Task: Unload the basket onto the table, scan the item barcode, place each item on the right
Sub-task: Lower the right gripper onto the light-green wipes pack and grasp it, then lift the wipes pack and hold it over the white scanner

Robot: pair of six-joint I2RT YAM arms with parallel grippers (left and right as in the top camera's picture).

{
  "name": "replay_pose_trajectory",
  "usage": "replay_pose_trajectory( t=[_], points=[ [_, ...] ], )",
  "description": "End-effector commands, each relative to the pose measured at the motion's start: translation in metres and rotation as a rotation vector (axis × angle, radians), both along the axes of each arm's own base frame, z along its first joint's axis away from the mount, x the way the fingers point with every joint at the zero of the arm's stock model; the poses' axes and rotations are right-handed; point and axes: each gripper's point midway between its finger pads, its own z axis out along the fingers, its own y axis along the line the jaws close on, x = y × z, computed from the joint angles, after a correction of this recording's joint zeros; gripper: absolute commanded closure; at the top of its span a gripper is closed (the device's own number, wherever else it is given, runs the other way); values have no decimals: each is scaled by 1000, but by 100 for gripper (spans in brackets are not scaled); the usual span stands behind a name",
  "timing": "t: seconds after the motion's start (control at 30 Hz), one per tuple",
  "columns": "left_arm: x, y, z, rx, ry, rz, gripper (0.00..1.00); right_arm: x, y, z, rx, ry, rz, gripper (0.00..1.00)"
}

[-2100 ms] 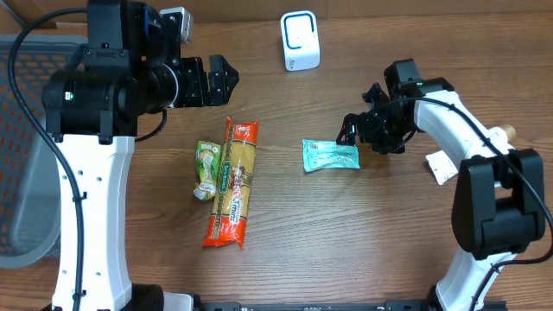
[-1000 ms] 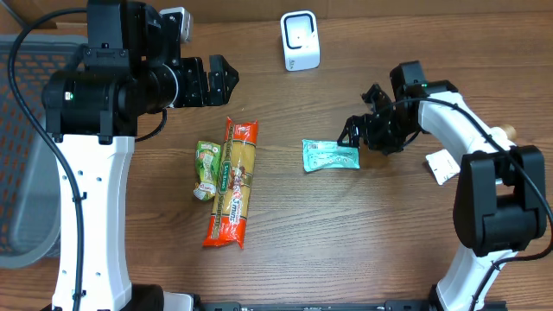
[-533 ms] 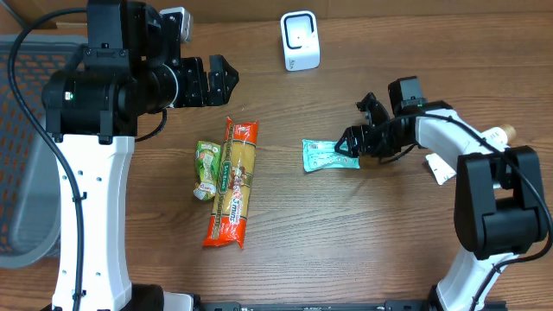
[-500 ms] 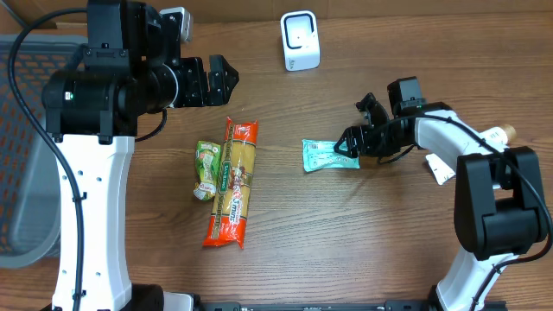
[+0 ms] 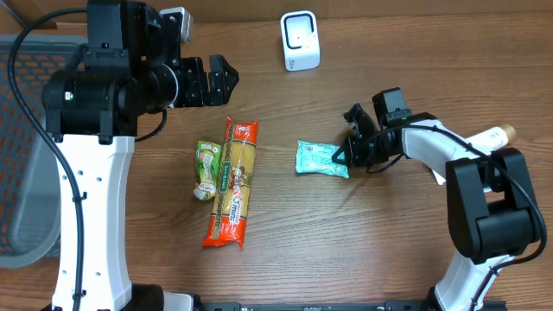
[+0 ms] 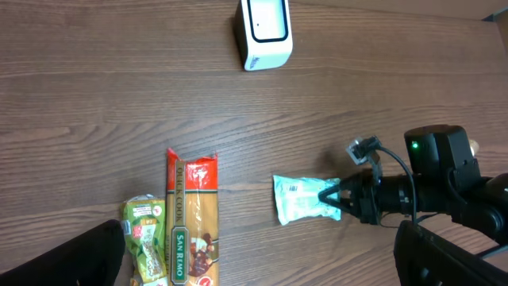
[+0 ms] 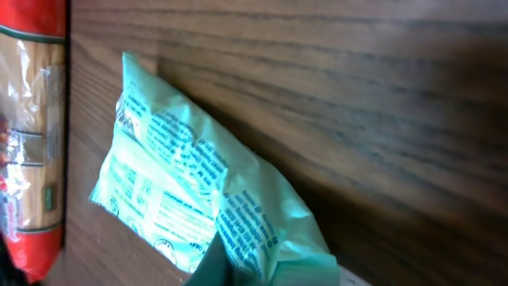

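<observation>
Wood-grain table [image 5: 346, 250]; left fingers [image 5: 222, 78] spread, right fingers [image 5: 350, 151] clenched on teal packet [image 5: 318, 159].

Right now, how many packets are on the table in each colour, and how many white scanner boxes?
teal packet: 1
green packet: 1
red-and-orange pasta packet: 1
white scanner: 1
Total: 4

My left arm [image 5: 91, 199] and right arm [image 5: 439, 141] wear white shells over black joints, with black cables [image 5: 78, 186] looping alongside.
</observation>
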Motion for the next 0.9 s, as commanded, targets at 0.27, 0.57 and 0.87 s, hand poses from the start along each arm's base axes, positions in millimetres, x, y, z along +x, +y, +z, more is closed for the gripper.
replay_pose_trajectory(
  t=[0.27,0.57,0.87],
  points=[
    [2,0,0,-6,2,-1,0,-3,-6,42,245,143,-86,96],
    [2,0,0,-6,2,-1,0,-9,-8,169,251,-135,2,96],
    [2,0,0,-6,2,-1,0,-51,-28,284,176,-444,-16,96]
  ],
)
